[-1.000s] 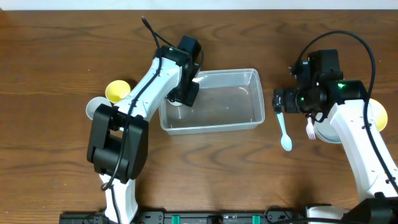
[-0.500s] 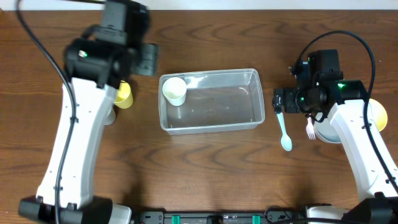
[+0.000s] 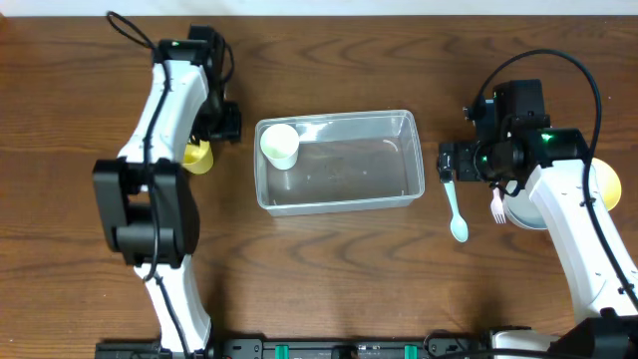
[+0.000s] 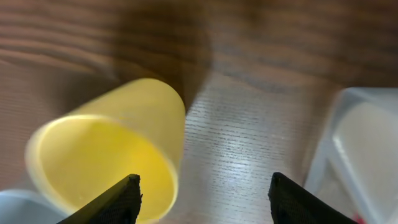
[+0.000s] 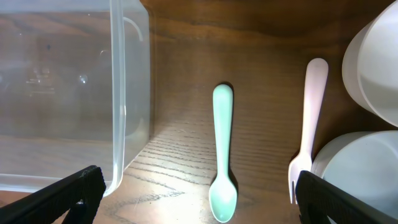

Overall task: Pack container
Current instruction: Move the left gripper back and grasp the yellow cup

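L gripper (image 4: 203, 186) spread beside yellow cup (image 4: 106, 163), R gripper (image 5: 199, 179) above spoon (image 5: 222, 149).

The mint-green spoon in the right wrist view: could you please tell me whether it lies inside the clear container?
No, the spoon lies on the table outside the container, between its wall and the pink fork.

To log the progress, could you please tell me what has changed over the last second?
The left gripper released the white cup inside the left end of the container, withdrew leftwards, and now hovers open by the yellow cup. The right gripper, spoon and fork stayed put, as did the container.
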